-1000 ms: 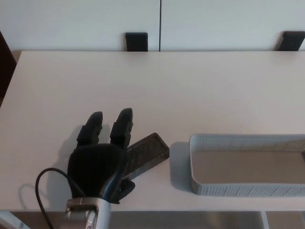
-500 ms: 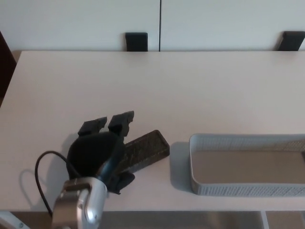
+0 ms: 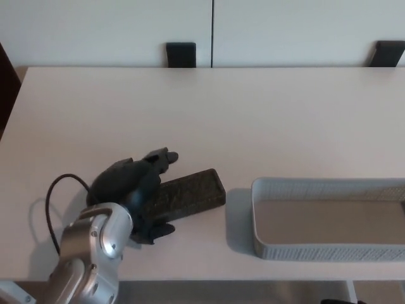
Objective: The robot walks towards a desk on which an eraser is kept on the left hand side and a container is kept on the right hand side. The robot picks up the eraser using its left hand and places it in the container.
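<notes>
Eraser, a dark, flat rectangular block with a finely textured top (image 3: 190,192), is lying on the pale beige surface (image 3: 253,120) at about 7 o'clock from the centre of the head view, its long axis running from 8 o'clock up toward 2 o'clock. Its near end is sitting under the robot's black left hand (image 3: 130,190), which is curling over it from the 8 o'clock side, with the two thick fingers (image 3: 158,159) bending down along the far long edge and the thumb showing below the near edge at about 6 o'clock of the hand. The hand looks to be closing around the block, though whether it is gripping firmly or only touching cannot be told. The block appears stiff and light, probably a felt-backed board eraser, so it is unlikely to deform or break; its rough top should give friction, while the thin profile means the fingers need to pinch across the short width, near the middle of the length, to stop it pivoting. A light grey perforated plastic container with low walls (image 3: 266,218) is sitting at 3 o'clock of the eraser, near but apart from it, and looks empty. The right hand is barely showing at the bottom edge, right of centre.
</notes>
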`<state>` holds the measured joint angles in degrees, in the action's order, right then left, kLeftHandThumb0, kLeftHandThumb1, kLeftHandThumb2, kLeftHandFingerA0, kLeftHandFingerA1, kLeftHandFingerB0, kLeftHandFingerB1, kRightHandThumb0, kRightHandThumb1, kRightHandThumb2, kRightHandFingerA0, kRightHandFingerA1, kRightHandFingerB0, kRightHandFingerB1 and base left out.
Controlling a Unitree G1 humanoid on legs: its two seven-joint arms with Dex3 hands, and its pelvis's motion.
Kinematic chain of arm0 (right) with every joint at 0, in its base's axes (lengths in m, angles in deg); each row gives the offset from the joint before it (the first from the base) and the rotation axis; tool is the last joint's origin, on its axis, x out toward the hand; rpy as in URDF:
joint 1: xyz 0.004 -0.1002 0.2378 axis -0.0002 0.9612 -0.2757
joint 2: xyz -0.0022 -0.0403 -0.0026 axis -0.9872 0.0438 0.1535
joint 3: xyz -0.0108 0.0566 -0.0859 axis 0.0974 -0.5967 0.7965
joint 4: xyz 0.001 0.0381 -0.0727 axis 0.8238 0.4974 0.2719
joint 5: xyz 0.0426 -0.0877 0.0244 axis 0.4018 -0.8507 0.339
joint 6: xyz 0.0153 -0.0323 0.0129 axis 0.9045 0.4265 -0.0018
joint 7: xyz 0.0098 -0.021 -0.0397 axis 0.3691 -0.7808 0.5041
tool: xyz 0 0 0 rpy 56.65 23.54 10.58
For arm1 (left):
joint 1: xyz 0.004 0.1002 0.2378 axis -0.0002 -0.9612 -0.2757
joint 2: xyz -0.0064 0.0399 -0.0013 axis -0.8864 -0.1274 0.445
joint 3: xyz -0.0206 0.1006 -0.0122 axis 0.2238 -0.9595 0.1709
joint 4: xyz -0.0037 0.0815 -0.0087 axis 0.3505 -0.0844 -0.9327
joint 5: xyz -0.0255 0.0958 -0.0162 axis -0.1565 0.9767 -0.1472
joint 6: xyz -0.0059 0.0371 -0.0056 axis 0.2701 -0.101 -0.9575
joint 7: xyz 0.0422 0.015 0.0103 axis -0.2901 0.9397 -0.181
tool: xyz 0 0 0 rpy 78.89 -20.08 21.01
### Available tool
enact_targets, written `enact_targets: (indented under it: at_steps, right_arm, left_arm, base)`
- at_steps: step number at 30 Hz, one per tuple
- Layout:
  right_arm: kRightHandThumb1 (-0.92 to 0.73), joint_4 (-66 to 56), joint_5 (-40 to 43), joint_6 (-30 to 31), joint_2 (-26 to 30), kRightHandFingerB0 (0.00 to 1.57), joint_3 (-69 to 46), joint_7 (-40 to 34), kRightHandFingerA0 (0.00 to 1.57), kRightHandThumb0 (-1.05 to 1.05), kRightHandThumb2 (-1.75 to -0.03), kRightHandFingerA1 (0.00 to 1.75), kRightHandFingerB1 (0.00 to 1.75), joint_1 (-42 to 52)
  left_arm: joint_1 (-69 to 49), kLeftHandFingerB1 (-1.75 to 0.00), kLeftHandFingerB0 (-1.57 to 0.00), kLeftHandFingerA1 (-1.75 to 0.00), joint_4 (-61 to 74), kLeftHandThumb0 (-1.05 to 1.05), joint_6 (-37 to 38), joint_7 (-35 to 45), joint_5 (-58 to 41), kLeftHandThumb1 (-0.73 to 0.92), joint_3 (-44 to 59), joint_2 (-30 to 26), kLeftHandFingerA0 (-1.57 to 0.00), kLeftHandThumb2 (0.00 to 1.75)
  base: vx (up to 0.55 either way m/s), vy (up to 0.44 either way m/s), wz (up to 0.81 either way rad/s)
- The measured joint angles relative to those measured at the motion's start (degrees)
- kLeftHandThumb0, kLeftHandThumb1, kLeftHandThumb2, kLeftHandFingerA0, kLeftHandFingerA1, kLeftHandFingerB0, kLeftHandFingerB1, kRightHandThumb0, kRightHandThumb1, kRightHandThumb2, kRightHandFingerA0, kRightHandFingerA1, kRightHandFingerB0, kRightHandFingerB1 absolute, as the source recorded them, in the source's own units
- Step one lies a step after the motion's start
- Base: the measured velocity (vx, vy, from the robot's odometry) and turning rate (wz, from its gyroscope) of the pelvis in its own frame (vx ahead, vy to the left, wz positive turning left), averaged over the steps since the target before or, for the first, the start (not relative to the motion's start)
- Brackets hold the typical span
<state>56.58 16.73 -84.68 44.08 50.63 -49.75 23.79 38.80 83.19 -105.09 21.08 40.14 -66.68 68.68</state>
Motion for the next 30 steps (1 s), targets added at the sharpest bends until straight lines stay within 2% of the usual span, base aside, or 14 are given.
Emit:
enact_targets:
  at_steps: [3, 4, 9, 10, 11, 12, 13, 15, 16, 18, 19, 21, 28, 30]
  right_arm:
    - [-0.45, -0.08, -0.11, 0.13, 0.44, 0.42, 0.29, 0.11, 0.59, -0.40, -0.70, 0.53, 0.49, -0.04]
    - [-0.45, -0.08, -0.13, 0.13, 0.61, 0.42, 0.39, 0.15, 0.60, -0.41, -0.71, 0.53, 0.49, -0.06]
    - [-0.44, -0.08, -0.60, 0.12, 1.54, 0.44, 0.90, 0.13, 0.61, -0.43, -0.71, 0.54, 0.49, -0.33]
    - [-0.44, -0.08, -0.72, 0.12, 1.65, 0.43, 1.03, 0.10, 0.60, -0.43, -0.72, 0.54, 0.49, -0.37]
    - [-0.45, -0.08, -0.80, 0.11, 1.70, 0.43, 1.11, 0.10, 0.60, -0.43, -0.72, 0.54, 0.49, -0.41]
    - [-0.54, -0.08, -0.90, 0.11, 1.76, 0.48, 1.18, 0.10, 0.66, -0.36, -0.55, 0.45, 0.41, -0.46]
    - [-0.44, -0.08, -1.00, 0.11, 1.82, 0.45, 1.23, 0.11, 0.61, -0.43, -0.72, 0.55, 0.50, -0.54]
    - [-0.44, -0.07, -1.13, 0.11, 1.86, 0.45, 1.33, 0.12, 0.61, -0.43, -0.72, 0.55, 0.50, -0.81]
    - [-0.44, -0.07, -1.22, 0.11, 1.87, 0.46, 1.37, 0.13, 0.61, -0.43, -0.72, 0.55, 0.50, -1.00]
    - [-0.54, -0.07, -1.44, 0.12, 1.94, 0.50, 1.44, 0.14, 0.66, -0.36, -0.55, 0.44, 0.41, -1.44]
    - [-0.54, -0.08, -1.53, 0.12, 1.98, 0.49, 1.46, 0.14, 0.66, -0.36, -0.56, 0.44, 0.41, -1.53]
    - [-0.52, -0.13, -1.71, 0.13, 2.14, 0.51, 1.48, 0.14, 0.66, -0.36, -0.55, 0.44, 0.41, -1.64]
    - [-0.53, -0.39, -1.96, 0.26, 2.50, 0.50, 1.68, 0.14, 0.65, -0.38, -0.56, 0.42, 0.40, -2.01]
    - [-0.52, -0.60, -2.29, 0.42, 2.83, 0.51, 1.86, 0.12, 0.66, -0.35, -0.55, 0.42, 0.40, -2.02]
  left_arm:
    - [0.81, -0.28, -0.19, -0.31, -0.36, -0.51, -0.16, 0.86, -0.08, 0.49, -1.75, -0.55, -0.24, 0.55]
    - [1.08, -0.48, -0.06, -0.49, -0.48, -0.28, -0.24, 1.01, -0.08, 0.30, -2.26, -0.58, -0.06, 0.87]
    - [2.58, -0.49, -0.09, -0.50, -1.82, -0.27, -0.73, 1.50, -0.04, 0.32, -4.27, -0.55, -0.10, 0.89]
    - [2.83, -0.38, -0.22, -0.43, -2.05, -0.51, -0.76, 1.47, 0.12, 0.48, -4.83, -0.62, -0.33, 0.71]
    - [3.00, -0.33, -0.37, -0.48, -2.17, -0.35, -0.75, 1.44, 0.33, 0.62, -5.41, -0.85, -0.60, 0.59]
    - [3.27, -0.37, -0.51, -0.81, -2.28, -0.28, -0.72, 1.38, 0.76, 0.73, -6.39, -1.38, -0.83, 0.62]
    - [3.74, -0.39, -0.58, -0.76, -2.43, -0.27, -0.73, 1.36, 1.29, 0.79, -7.44, -2.01, -0.94, 0.64]
    - [4.91, -0.42, -0.65, -0.83, -2.74, -0.26, -0.74, 1.36, 2.31, 0.82, -9.20, -3.19, -0.92, 0.64]
    - [5.43, -0.42, -0.62, -0.91, -2.81, -0.25, -0.74, 1.35, 3.03, 0.81, -10.12, -3.59, -0.77, 0.64]
    - [5.31, -0.53, -0.70, -1.35, -2.52, -0.20, -0.72, 0.79, 3.58, 0.87, -10.67, -3.69, -0.60, 0.67]
    - [4.97, -0.53, -0.67, -1.29, -2.36, -0.21, -0.67, 0.22, 3.63, 0.90, -10.59, -3.60, -0.61, 0.68]
    - [4.27, -0.60, -0.68, -1.47, -2.23, -0.22, -0.20, -1.59, 3.72, 0.91, -10.25, -3.22, -0.61, 0.68]
    - [1.67, -0.56, -0.67, -1.40, -1.39, -0.27, 2.90, -7.77, 3.21, 0.82, -7.67, -2.81, -0.63, 0.66]
    - [0.73, -0.88, -0.55, -1.57, -1.12, -0.19, 3.35, -8.97, 2.40, 0.86, -6.01, -1.80, -0.49, 0.54]
  base:
    - [0.00, 0.000, 0.00]
    - [0.00, 0.000, 0.00]
    - [0.00, 0.000, 0.00]
    - [0.00, 0.000, 0.00]
    - [0.00, 0.000, 0.00]
    - [0.00, 0.000, 0.00]
    - [0.00, 0.000, 0.00]
    - [0.00, 0.000, 0.00]
    - [0.00, 0.000, 0.00]
    - [0.00, 0.000, 0.00]
    - [0.00, 0.000, 0.00]
    - [0.00, 0.000, 0.00]
    - [0.00, 0.000, 0.00]
    - [0.00, 0.000, 0.00]
